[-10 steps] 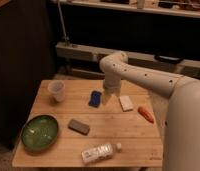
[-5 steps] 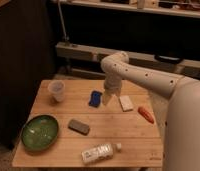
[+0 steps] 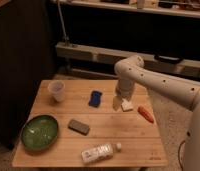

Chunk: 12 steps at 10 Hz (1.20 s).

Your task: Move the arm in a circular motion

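Note:
The arm is white and glossy, with small dark holes along its link. It reaches in from the right edge to a rounded elbow above the back of the wooden table. From the elbow it drops to the gripper, a narrow pale tip. The tip hangs well above the tabletop between a blue object on its left and a small white object close on its right. Nothing shows in its grasp.
On the table stand a clear plastic cup at the back left and a green bowl at the front left. A grey block, a lying white bottle and an orange object lie there too. Dark cabinets stand behind.
The elbow and the gripper tip have shifted a little to the right, toward the white object. The objects on the table have not moved.

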### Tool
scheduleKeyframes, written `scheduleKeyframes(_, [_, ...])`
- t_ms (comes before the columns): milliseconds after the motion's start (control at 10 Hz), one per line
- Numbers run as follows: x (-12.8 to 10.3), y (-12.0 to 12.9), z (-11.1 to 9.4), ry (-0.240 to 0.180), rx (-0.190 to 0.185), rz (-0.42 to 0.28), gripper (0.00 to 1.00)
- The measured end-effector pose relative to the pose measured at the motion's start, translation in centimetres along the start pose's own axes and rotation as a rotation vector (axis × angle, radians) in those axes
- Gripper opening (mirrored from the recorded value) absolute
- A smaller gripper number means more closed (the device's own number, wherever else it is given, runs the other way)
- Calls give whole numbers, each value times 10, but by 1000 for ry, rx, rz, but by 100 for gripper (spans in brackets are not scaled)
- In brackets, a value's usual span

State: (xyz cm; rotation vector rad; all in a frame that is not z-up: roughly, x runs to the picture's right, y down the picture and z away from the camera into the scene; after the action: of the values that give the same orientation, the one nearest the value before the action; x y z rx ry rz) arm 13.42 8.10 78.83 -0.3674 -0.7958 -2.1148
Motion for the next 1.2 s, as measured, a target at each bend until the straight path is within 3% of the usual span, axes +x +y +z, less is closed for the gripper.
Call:
scheduleKeyframes(200, [-1,-10,0,-8,-9,-27,65])
scheduleKeyframes(400, [10,-38,-1,-12,-30,-80,65])
scheduleKeyframes(600, [2,-58,-2,-30,-42,-124,65])
scheduleKeyframes(1000, [16,-69,-1,-43,-64,-179,65])
scheduleKeyframes(1200, [11,-76,0,-49,-73,-204,65])
